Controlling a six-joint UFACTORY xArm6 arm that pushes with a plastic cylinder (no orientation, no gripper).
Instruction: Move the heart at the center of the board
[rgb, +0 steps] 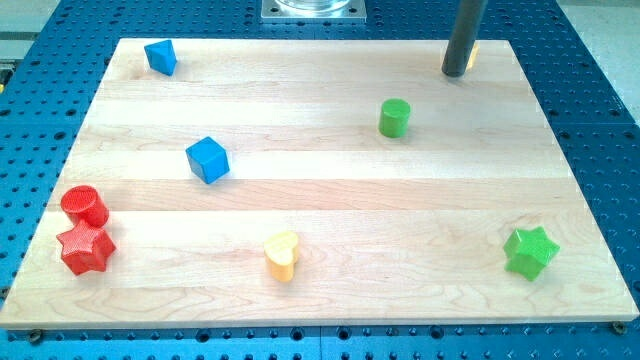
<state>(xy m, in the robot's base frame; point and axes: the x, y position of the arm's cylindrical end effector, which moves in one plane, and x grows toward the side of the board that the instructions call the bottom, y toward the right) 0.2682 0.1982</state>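
Observation:
The yellow heart (283, 254) lies near the view's bottom, a little left of the middle of the wooden board (330, 200). My tip (457, 72) is at the view's top right, far from the heart, and touches or hides a small yellow block (472, 54) just behind the rod. A green cylinder (394, 117) stands below and left of the tip. A blue cube (208, 159) sits left of centre, above the heart.
A blue block (160, 56) sits at the top left corner. A red cylinder (85, 206) and a red star (85, 248) touch at the left edge. A green star (530, 251) is at the bottom right. A metal mount (314, 9) is beyond the top edge.

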